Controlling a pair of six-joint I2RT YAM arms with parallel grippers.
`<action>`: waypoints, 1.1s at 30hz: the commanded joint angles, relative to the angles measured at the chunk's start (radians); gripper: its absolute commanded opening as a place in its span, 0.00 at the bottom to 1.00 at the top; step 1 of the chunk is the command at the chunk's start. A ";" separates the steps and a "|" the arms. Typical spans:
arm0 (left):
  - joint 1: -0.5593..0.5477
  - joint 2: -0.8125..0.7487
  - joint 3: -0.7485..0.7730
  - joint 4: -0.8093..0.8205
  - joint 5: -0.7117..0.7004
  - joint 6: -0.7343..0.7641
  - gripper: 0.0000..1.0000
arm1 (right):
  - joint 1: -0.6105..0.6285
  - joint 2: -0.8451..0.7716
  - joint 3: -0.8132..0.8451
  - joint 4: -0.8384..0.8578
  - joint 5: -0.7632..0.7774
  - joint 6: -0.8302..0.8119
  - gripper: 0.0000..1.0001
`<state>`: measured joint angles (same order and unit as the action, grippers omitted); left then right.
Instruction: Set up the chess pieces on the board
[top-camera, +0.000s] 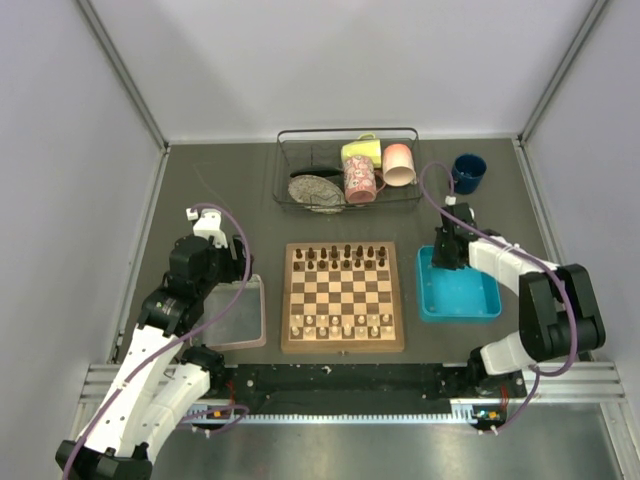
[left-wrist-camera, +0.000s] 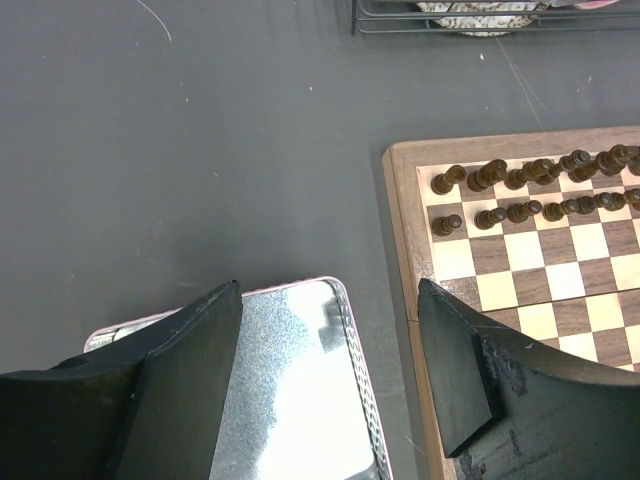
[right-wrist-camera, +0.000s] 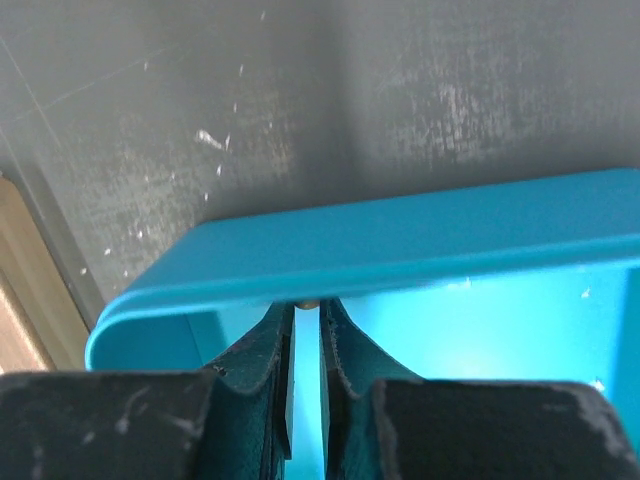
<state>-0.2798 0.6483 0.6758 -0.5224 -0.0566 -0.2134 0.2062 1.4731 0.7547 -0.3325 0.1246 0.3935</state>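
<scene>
The board (top-camera: 343, 346) lies at the table's middle. Dark chess pieces (top-camera: 347, 254) fill its two far rows and pale chess pieces (top-camera: 340, 325) stand in its two near rows. The board's far left corner (left-wrist-camera: 400, 230) and dark pieces (left-wrist-camera: 520, 190) show in the left wrist view. My left gripper (top-camera: 240, 262) (left-wrist-camera: 330, 290) is open and empty above the far end of the clear pinkish tray (left-wrist-camera: 300, 380). My right gripper (top-camera: 447, 250) (right-wrist-camera: 308, 305) is low inside the blue tray (right-wrist-camera: 400, 250), jaws nearly together on a small pale piece (right-wrist-camera: 310, 301) at the tips, by the tray's far wall.
The clear pinkish tray (top-camera: 235, 315) lies left of the board and the blue tray (top-camera: 460, 312) right of it. A wire basket (top-camera: 300, 140) at the back holds mugs and a plate. A dark blue mug (top-camera: 467, 173) stands beside it on the right.
</scene>
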 joint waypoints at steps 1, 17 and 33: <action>-0.004 -0.007 -0.009 0.056 0.006 0.011 0.75 | -0.007 -0.091 0.024 -0.111 -0.040 0.019 0.00; -0.004 -0.038 -0.008 0.073 0.047 0.008 0.75 | -0.004 -0.355 0.098 -0.436 -0.282 0.061 0.00; -0.050 -0.001 -0.038 0.772 0.986 -0.527 0.74 | 0.369 -0.678 0.156 -0.134 -0.881 0.080 0.00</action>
<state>-0.2958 0.6014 0.6685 -0.0978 0.6434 -0.5014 0.4404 0.8200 0.8242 -0.5625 -0.6430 0.4587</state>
